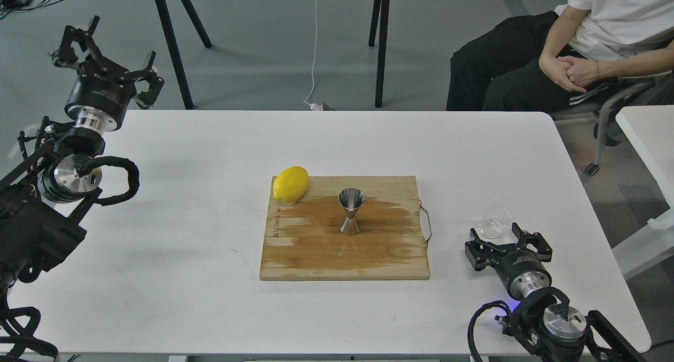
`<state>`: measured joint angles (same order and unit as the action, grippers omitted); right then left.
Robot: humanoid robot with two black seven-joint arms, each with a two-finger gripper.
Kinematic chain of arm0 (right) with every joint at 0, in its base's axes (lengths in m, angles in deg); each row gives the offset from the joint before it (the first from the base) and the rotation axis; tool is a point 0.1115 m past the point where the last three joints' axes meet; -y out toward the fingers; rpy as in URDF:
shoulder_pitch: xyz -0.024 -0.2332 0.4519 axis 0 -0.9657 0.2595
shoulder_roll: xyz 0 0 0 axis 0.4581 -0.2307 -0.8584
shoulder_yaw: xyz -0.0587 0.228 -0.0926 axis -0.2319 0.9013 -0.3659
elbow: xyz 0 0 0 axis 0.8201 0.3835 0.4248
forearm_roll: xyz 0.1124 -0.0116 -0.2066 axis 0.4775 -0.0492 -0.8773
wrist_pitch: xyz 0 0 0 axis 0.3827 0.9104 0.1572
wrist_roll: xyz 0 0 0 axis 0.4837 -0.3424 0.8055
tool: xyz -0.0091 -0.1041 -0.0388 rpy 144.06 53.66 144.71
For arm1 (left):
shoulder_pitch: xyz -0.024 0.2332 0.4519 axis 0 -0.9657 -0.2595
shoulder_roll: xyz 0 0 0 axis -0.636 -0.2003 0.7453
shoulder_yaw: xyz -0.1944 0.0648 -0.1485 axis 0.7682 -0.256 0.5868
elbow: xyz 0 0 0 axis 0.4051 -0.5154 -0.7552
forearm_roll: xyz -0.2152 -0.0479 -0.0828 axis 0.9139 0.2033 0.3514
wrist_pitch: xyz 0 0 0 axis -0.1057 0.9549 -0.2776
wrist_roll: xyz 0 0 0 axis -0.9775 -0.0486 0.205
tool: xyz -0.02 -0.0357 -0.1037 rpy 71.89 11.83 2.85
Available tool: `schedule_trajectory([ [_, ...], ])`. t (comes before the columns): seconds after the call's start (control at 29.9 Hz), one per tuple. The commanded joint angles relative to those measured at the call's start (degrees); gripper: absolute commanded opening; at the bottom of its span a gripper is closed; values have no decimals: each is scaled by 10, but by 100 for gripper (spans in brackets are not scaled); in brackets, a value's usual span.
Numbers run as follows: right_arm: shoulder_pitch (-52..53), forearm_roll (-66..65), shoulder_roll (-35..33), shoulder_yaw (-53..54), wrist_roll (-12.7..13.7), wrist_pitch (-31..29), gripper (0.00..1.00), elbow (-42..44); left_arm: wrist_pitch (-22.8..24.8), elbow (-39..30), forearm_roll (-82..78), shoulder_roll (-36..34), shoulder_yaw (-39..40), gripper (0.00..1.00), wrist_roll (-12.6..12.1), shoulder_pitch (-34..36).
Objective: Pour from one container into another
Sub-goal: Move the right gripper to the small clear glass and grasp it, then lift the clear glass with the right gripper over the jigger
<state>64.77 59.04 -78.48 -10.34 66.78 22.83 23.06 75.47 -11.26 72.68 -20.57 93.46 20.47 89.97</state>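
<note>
A small clear glass cup stands on the white table to the right of the wooden cutting board. The shiny steel jigger stands upright in the middle of the board. My right gripper is open, low over the table, just in front of the cup and apart from it. My left gripper is open and empty, raised beyond the table's far left corner, a long way from both containers.
A yellow lemon lies on the board's far left corner. The board has a metal handle on its right side. A seated person is beyond the far right corner. Another white table stands at the right.
</note>
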Motion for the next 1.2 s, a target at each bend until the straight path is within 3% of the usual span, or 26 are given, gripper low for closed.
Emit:
schedule_trajectory([
  [0.0, 10, 0, 0, 1, 0, 0, 73, 6, -1, 0, 0, -3, 0, 100, 2, 0],
  [0.27, 27, 0, 0, -1, 1, -15, 64, 32, 0, 0, 0, -14, 0, 100, 3, 0],
  [0.6, 26, 0, 0, -2, 5, -18, 33, 27, -1, 0, 0, -13, 1, 100, 3, 1],
  [0.8, 28, 4, -4, -14, 7, -18, 32, -3, 0, 0, 0, -21, 1, 100, 3, 1],
  [1.0, 46, -4, -36, -45, 16, -4, 31, -102, 0, 0, 1, -25, 2, 100, 4, 2],
  [1.17, 79, -6, -52, -89, 15, 61, 31, -180, -1, 0, 0, -25, 2, 100, 3, 4],
])
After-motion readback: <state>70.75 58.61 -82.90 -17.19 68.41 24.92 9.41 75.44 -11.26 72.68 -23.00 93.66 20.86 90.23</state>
